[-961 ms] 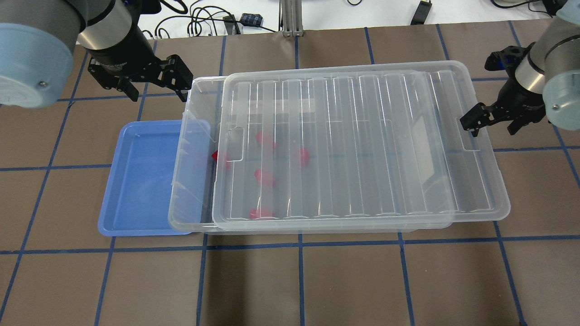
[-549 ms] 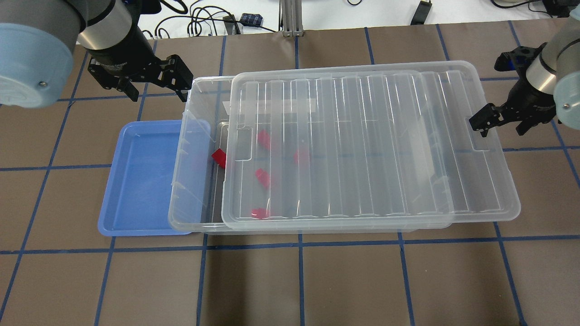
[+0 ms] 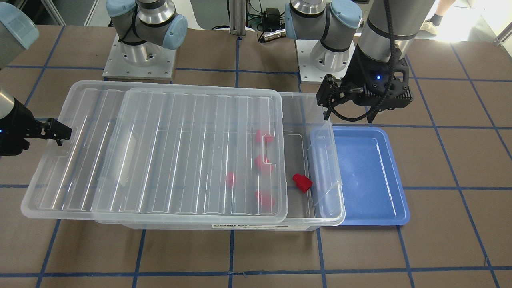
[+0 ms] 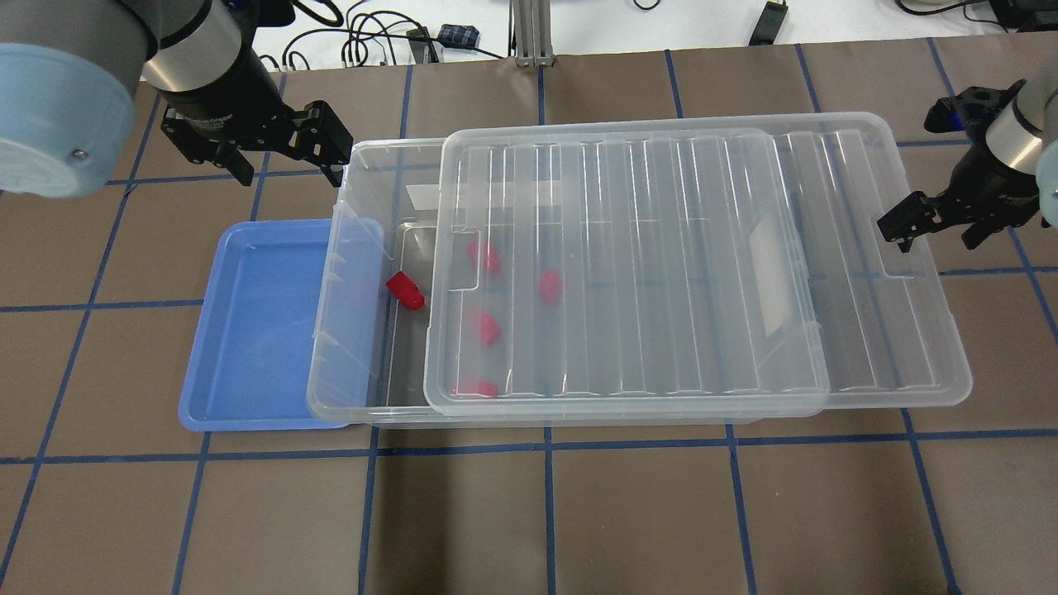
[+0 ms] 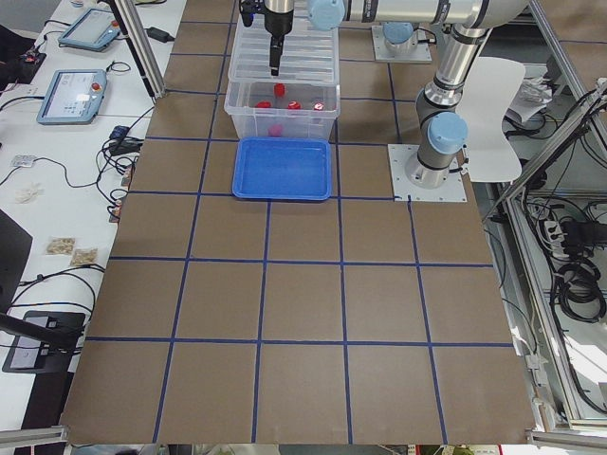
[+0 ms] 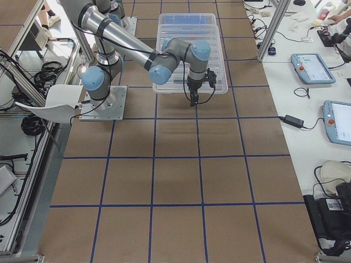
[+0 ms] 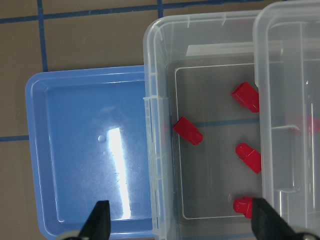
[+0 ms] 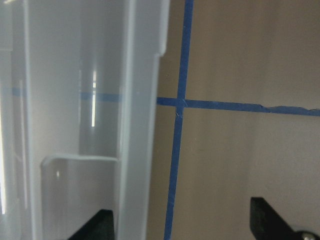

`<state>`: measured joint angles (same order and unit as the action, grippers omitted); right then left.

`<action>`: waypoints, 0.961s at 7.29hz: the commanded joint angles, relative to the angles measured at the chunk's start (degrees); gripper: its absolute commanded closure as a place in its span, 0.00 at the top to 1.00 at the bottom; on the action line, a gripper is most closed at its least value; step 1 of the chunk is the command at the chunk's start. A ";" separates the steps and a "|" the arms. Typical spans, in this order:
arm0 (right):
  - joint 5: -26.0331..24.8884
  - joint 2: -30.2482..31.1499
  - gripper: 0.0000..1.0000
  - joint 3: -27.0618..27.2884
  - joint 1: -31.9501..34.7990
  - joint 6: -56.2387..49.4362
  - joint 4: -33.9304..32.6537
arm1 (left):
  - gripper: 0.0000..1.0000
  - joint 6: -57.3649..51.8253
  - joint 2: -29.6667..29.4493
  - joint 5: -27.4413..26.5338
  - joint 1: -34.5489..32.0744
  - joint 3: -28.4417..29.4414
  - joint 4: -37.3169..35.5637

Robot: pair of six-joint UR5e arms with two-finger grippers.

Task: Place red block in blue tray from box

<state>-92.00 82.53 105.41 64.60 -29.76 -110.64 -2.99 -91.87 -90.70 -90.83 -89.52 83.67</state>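
Observation:
The clear box (image 4: 345, 248) stands mid-table, its ribbed lid (image 4: 661, 264) slid partway off toward my right. One red block (image 4: 405, 291) lies uncovered in the box's open end, also in the front view (image 3: 302, 182); the left wrist view (image 7: 188, 131) shows four uncovered. Several more red blocks (image 4: 489, 329) show through the lid. The empty blue tray (image 4: 256, 330) sits against the open end. My left gripper (image 4: 285, 161) is open and empty, hovering above the tray-box border (image 7: 182, 222). My right gripper (image 4: 934, 235) is open, one finger at the lid's far-end notch (image 8: 185, 220).
Cables and small devices (image 4: 388, 37) lie along the table's back edge. The two arm bases (image 3: 140, 56) stand behind the box in the front view. The box's open end overhangs the tray's rim (image 3: 332, 168). Brown table with blue tape lines surrounds everything.
The lid has slid further toward my right together with the right gripper. One red block near the box's open end has come out from under the lid. The left arm has not moved.

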 commanded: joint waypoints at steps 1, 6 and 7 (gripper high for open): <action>-0.02 0.00 1.00 -0.03 -1.66 -0.91 0.08 | 1.00 0.09 0.02 -0.09 -0.40 -0.91 -0.26; -2.48 0.00 1.00 -0.12 -2.02 -0.91 0.08 | 1.00 -0.26 0.11 0.00 -0.57 -1.79 -0.53; -2.40 0.00 1.00 -0.21 -2.54 -0.91 0.08 | 1.00 -0.61 -0.06 -0.17 -1.44 -1.97 -0.44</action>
<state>-94.20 82.53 105.26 62.52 -30.67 -110.58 -3.21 -91.77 -90.77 -91.59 -91.36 83.16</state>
